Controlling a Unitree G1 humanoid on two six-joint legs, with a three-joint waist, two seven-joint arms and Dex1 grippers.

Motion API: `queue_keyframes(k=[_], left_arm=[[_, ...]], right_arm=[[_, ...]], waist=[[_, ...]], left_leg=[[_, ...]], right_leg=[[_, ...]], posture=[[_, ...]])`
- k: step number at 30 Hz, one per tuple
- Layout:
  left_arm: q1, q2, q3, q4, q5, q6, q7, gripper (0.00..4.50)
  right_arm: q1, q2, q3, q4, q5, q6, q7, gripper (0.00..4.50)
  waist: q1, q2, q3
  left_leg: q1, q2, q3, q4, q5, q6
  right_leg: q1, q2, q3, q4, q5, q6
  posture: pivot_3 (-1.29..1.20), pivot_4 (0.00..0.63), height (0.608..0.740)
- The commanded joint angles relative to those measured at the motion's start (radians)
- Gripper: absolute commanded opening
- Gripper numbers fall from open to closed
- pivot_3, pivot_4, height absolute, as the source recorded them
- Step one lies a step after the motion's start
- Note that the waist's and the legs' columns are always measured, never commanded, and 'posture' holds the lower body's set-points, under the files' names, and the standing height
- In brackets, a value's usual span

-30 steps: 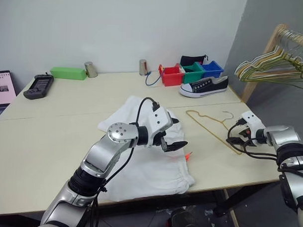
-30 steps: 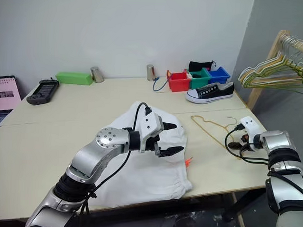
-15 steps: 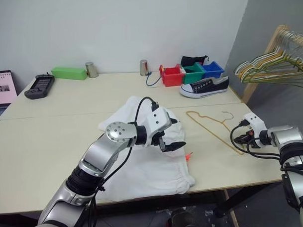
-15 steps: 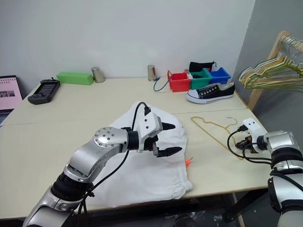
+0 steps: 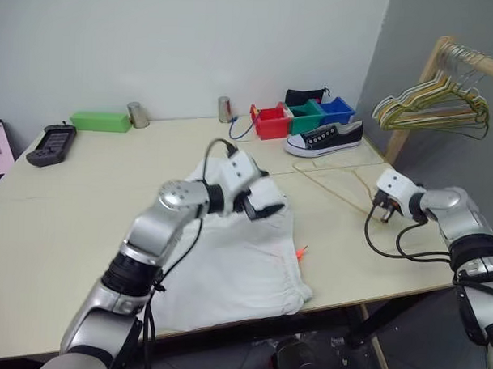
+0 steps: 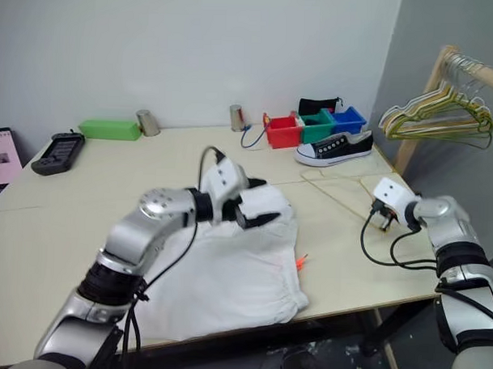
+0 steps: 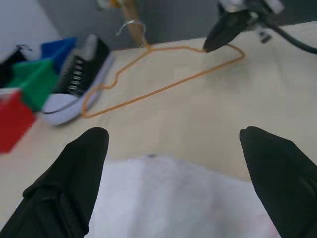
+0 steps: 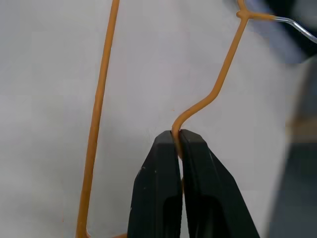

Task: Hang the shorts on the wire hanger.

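The white shorts lie flat on the table, with the orange-red drawstring at their right edge. Well above their far part hovers my left gripper, open and holding nothing; its two black fingers stand wide apart in the left wrist view. The wire hanger is thin and yellowish-tan, to the right of the shorts. My right gripper is shut on the hanger's wire near its bent shoulder, below the hook. In the head views this gripper sits near the table's right edge.
A black-and-white shoe and red, green and blue bins stand at the back right. A wooden rack with several hangers rises past the table's right side. A green box and a black device lie at the far left.
My right gripper has shut on the hanger's wire, rolled and risen. My left gripper has moved up and away over the shorts, still open. The camera has turned to the right.
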Motion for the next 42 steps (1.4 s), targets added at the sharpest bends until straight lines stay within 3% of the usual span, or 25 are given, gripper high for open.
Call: queue_keyframes(k=[1,8,14,23,34,42], left_arm=[[-0.085,0.046,0.100,0.102,-0.015,-0.053,-0.018,4.50],[-0.203,0.182,0.158,0.294,-0.056,-0.081,-0.212,4.50],[-0.254,0.265,0.119,0.402,-0.049,-0.095,-0.407,4.50],[-0.265,0.252,0.068,0.473,0.015,-0.170,-0.478,4.50],[-0.160,0.263,0.024,0.360,0.036,-0.158,-0.534,4.50],[-0.173,0.239,0.033,0.400,0.058,-0.183,-0.481,3.03]], right_arm=[[-0.067,0.005,0.013,-0.058,-0.090,-0.169,-0.181,0.03],[-0.097,-0.048,0.127,-0.124,-0.376,-0.474,-0.517,0.03],[-0.147,-0.058,0.177,-0.194,-0.534,-0.589,-0.702,0.03],[-0.138,-0.022,0.185,-0.321,-0.601,-0.653,-0.757,0.03],[-0.157,0.001,0.173,-0.340,-0.596,-0.643,-0.740,0.03],[-0.162,0.009,0.172,-0.342,-0.593,-0.647,-0.734,0.00]], waist=[[-0.002,0.000,0.000],[0.003,0.000,0.000],[0.004,0.000,0.000],[0.006,0.000,0.000],[0.007,0.000,0.000],[0.006,0.000,0.000]], left_leg=[[0.000,0.000,0.000,0.000,0.000,0.000],[-0.002,0.000,0.000,-0.001,-0.001,-0.001],[-0.001,-0.001,0.000,-0.003,-0.001,-0.001],[-0.001,0.000,0.000,-0.004,0.000,-0.001],[-0.001,0.000,-0.001,-0.004,0.000,-0.001],[0.000,0.000,-0.001,-0.004,0.000,0.000]], right_leg=[[0.000,0.000,0.000,0.000,0.000,0.000],[-0.002,0.000,0.001,-0.001,0.000,0.001],[-0.004,0.000,0.001,0.000,-0.001,0.001],[-0.005,0.000,0.002,0.002,-0.001,0.001],[-0.006,0.000,0.002,0.004,-0.001,0.000],[-0.005,0.000,0.002,0.005,-0.001,0.000]], posture=[[-0.30,0.011,0.740],[-0.29,0.011,0.740],[-0.28,0.013,0.740],[-0.29,0.013,0.740],[-0.30,0.004,0.740],[-0.30,0.000,0.740]])
